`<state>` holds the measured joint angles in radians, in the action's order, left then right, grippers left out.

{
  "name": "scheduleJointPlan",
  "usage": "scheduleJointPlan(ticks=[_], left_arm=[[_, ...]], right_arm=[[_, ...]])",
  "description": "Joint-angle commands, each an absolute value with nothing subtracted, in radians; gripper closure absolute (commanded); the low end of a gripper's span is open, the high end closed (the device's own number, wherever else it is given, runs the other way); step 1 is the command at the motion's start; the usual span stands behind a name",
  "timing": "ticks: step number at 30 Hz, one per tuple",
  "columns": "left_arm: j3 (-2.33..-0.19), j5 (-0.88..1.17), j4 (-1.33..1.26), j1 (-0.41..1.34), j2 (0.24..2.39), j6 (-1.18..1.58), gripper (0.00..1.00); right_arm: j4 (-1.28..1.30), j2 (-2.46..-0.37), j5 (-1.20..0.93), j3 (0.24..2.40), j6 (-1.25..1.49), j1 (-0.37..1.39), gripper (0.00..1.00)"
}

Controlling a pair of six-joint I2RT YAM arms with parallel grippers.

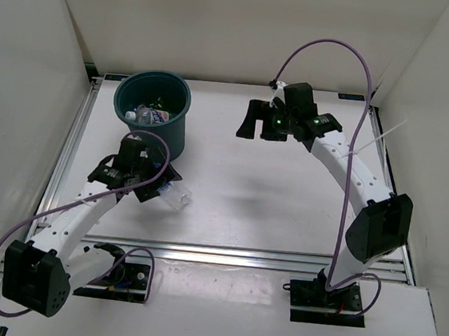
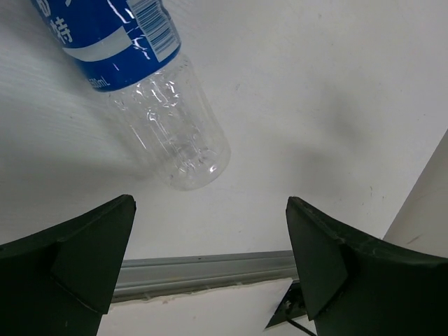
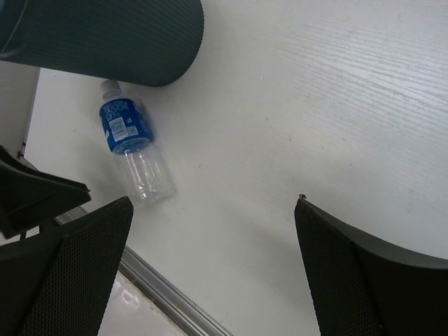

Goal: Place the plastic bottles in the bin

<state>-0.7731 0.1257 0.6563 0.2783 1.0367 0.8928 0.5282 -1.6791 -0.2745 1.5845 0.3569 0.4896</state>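
The dark teal bin (image 1: 172,134) stands at the back left, and its wall also shows in the right wrist view (image 3: 105,35). A clear bottle with a white label (image 1: 150,115) lies inside it; the rest of its contents are too dark to tell. A clear bottle with a blue label (image 2: 150,91) lies on its side on the table in front of the bin, also in the right wrist view (image 3: 133,150) and partly in the top view (image 1: 176,197). My left gripper (image 1: 131,181) hovers open just beside it, empty (image 2: 210,238). My right gripper (image 1: 262,128) is open and empty, raised over the table's far middle (image 3: 210,231).
A grey metal rail (image 2: 203,269) runs along the table's near edge, close to the bottle. White walls enclose the table on the left, back and right. The left arm's gripper (image 3: 35,196) shows in the right wrist view.
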Motion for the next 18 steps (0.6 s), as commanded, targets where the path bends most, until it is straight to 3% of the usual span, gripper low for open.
scheduleJointPlan(ticks=[1, 18], left_arm=[[-0.733, 0.137, 0.592, 0.279, 1.055, 0.960, 0.00], [-0.723, -0.009, 0.488, 0.279, 1.272, 1.029, 0.00]], right_arm=[[0.502, -1.594, -0.278, 1.568, 0.333, 0.476, 0.00], [0.520, -1.465, -0.232, 1.448, 0.272, 0.466, 0.00]])
